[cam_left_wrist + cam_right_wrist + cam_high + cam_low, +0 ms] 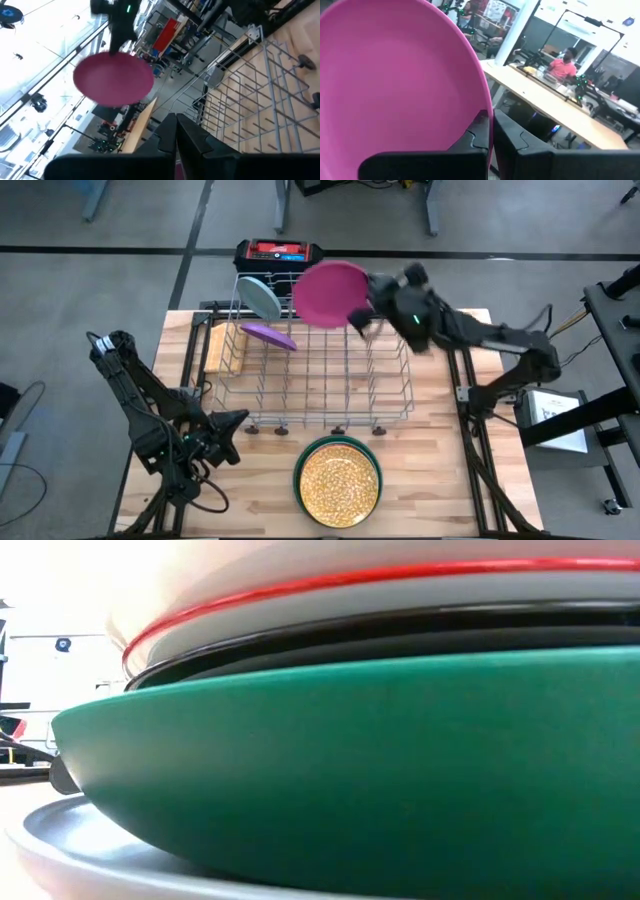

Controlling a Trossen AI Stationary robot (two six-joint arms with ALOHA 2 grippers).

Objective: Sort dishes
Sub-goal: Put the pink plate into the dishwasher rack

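Your right end effector [358, 316] is clamped on the rim of the pink plate [330, 293], holding it tilted in the air over the far edge of the wire dish rack [320, 385]. Inside the rack, at its far left corner, you have a pale blue plate [261, 297] standing on edge and a purple plate [268, 335] just beside it. Just past the rack's near side, a stack topped by the yellow patterned plate [340, 480] sits on the worktop [430, 470]. Your left end effector [238, 430] waits near the rack's near left corner, fingers pressed together and grasping nothing.
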